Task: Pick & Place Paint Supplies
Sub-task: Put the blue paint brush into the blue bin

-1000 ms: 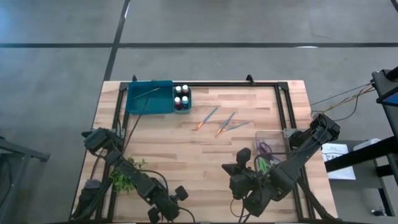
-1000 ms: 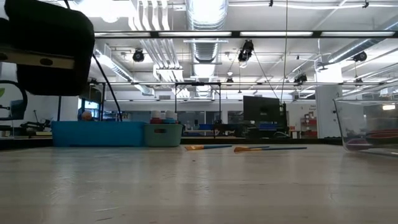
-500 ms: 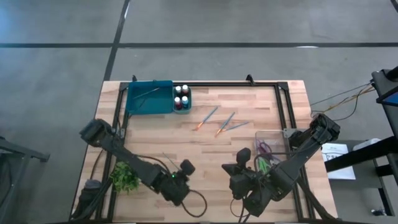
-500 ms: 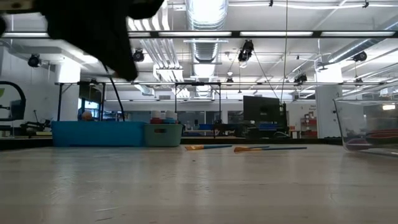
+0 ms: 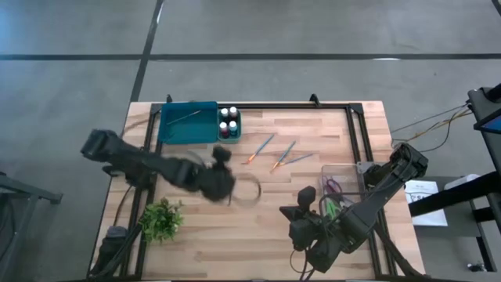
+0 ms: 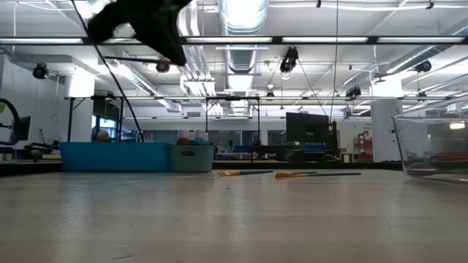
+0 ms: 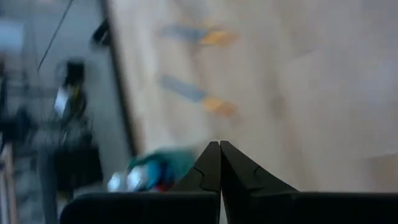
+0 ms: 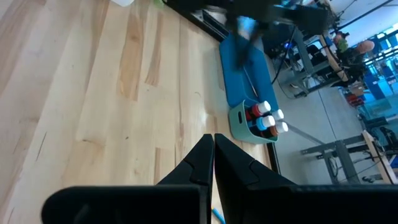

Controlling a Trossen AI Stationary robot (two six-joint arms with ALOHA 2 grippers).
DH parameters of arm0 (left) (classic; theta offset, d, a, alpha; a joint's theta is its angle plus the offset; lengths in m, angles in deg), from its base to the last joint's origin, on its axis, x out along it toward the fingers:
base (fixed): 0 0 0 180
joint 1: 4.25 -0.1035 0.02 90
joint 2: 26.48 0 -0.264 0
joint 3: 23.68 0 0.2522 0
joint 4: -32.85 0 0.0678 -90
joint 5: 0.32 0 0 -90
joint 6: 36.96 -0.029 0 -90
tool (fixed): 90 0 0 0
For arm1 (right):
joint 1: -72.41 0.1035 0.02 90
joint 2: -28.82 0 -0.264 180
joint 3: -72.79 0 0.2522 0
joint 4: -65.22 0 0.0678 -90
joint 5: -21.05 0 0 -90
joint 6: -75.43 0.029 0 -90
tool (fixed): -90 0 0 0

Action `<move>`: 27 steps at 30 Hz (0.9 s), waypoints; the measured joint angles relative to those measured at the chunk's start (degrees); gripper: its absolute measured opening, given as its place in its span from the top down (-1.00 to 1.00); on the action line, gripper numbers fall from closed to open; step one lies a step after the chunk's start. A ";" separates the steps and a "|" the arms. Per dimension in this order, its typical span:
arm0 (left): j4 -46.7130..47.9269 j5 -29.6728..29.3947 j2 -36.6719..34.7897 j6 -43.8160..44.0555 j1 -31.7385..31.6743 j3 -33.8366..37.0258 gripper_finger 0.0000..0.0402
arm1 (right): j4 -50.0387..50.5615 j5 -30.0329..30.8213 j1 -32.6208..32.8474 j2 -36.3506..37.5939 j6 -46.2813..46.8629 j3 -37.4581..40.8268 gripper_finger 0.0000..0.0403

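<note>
Three thin paintbrushes (image 5: 279, 154) with blue-grey handles and orange tips lie flat on the wooden table right of its middle. They also show in the low view (image 6: 292, 174) and, blurred, in the left wrist view (image 7: 198, 97). My left gripper (image 5: 222, 158) hangs shut in the air left of the brushes, its fingers (image 7: 219, 163) closed on another thin paintbrush. My right gripper (image 5: 304, 197) waits shut near the table's near edge, right of the middle (image 8: 212, 152). A thin brush-like stick (image 5: 182, 117) lies in the blue tray (image 5: 188, 133).
The blue tray (image 6: 113, 157) stands at the far left of the table, with a small holder of paint bottles (image 5: 228, 124) beside it. A clear container (image 5: 341, 178) holding scissors stands at the right. A green plant (image 5: 160, 221) lies near the left near corner.
My left arm has swung up from the table's near-left corner toward the far edge and the middle. It now reaches out over the table close to the brushes. The brushes, the tray and my right arm have stayed where they were.
</note>
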 joint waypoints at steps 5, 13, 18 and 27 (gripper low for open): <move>-3.18 0.18 -8.61 -2.36 -11.31 6.57 1.00 | 0.03 0.02 0.00 0.00 0.14 0.19 0.96; -20.01 11.59 -19.13 -13.80 -31.76 19.27 1.00 | 0.01 0.04 0.00 0.00 0.13 0.30 0.96; -25.90 18.47 -20.67 -17.98 -42.42 24.61 1.00 | -0.04 0.15 0.00 0.00 0.13 0.42 0.96; -33.67 25.80 -20.33 -19.94 -49.16 30.39 1.00 | -0.04 0.44 -0.04 0.00 -0.08 0.44 0.96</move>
